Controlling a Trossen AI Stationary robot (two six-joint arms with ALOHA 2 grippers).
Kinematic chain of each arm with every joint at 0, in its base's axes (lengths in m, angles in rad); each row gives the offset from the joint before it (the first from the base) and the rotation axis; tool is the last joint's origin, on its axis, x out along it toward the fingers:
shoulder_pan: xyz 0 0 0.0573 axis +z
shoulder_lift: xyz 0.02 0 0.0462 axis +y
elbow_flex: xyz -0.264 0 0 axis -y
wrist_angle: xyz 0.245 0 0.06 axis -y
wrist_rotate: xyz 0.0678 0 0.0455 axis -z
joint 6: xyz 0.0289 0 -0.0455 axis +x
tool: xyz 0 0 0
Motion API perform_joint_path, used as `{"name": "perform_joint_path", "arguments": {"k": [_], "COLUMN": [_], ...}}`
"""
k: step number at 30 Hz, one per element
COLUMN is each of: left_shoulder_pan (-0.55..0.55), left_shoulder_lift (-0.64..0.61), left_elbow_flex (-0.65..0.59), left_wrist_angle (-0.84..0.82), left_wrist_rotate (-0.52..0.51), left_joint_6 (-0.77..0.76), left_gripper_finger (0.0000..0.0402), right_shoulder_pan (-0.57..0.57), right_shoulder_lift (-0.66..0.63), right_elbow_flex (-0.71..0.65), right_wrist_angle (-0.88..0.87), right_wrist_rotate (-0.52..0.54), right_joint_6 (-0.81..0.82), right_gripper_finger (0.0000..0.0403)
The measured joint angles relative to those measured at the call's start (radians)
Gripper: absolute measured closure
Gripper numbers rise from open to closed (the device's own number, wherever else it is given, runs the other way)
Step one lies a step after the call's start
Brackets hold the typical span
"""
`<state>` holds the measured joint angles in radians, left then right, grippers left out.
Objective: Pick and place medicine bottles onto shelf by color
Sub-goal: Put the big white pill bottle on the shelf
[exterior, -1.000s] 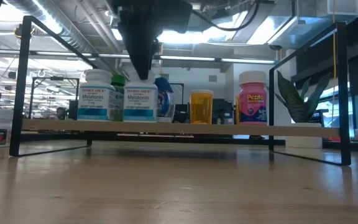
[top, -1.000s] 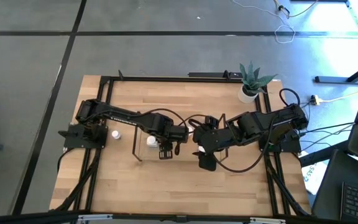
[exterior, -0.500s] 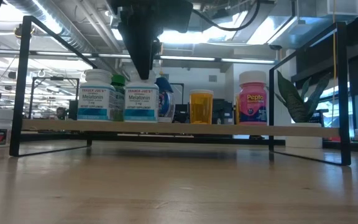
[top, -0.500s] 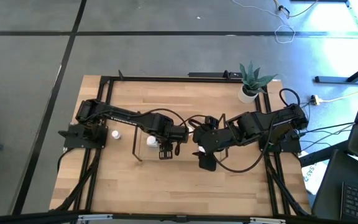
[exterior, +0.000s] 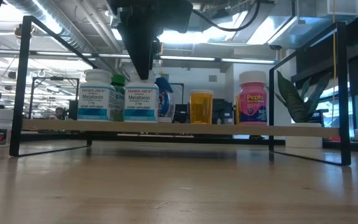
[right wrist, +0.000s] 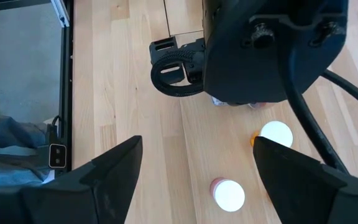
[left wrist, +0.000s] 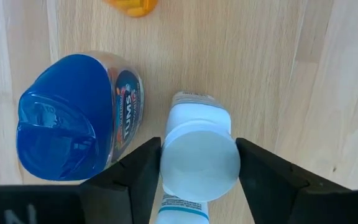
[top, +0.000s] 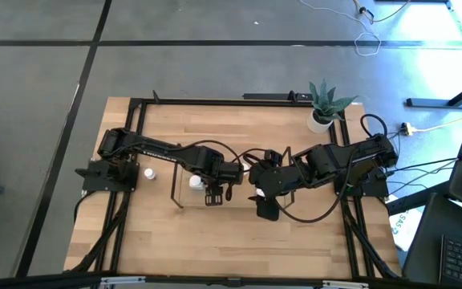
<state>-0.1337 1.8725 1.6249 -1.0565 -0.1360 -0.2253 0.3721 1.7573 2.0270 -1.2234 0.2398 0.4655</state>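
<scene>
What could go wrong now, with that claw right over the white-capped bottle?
The left gripper straddles the white-capped bottle, its fingers close on both sides, so lifting away off-centre might drag or tip it. The blue-capped bottle stands right beside it, so it could get knocked too. The right gripper waits open nearby, leaving little room.

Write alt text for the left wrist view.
Looking down between the left gripper, its fingers sit on either side of a white-capped bottle standing on the light wood shelf. A blue-capped Tums bottle stands right beside it, and part of an orange bottle shows at the frame edge.
</scene>
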Motion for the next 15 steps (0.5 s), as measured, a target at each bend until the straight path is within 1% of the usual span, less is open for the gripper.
{"name": "perform_joint_path", "arguments": {"k": [7,10,15], "left_shoulder_pan": [0.0,0.0,0.0], "left_shoulder_lift": [0.0,-0.005,-0.041], "left_elbow_flex": [-0.003,-0.003,-0.002], "left_wrist_angle": [-0.008,-0.008,-0.008], "left_wrist_rotate": [0.002,0.023,0.017], "left_joint_6": [0.02,0.026,0.052], "left_gripper_finger": [0.0181,0.0179,0.0178], "right_shoulder_pan": [0.0,0.0,0.0], "right_shoulder_lift": [0.0,0.0,0.0], "right_elbow_flex": [0.0,0.0,0.0], "right_wrist_angle": [0.0,0.0,-0.001], "right_wrist_rotate": [0.0,0.0,0.0], "right_joint_6": [0.0,0.0,0.0], "right_gripper_finger": [0.0095,0.0095,0.0095]}}
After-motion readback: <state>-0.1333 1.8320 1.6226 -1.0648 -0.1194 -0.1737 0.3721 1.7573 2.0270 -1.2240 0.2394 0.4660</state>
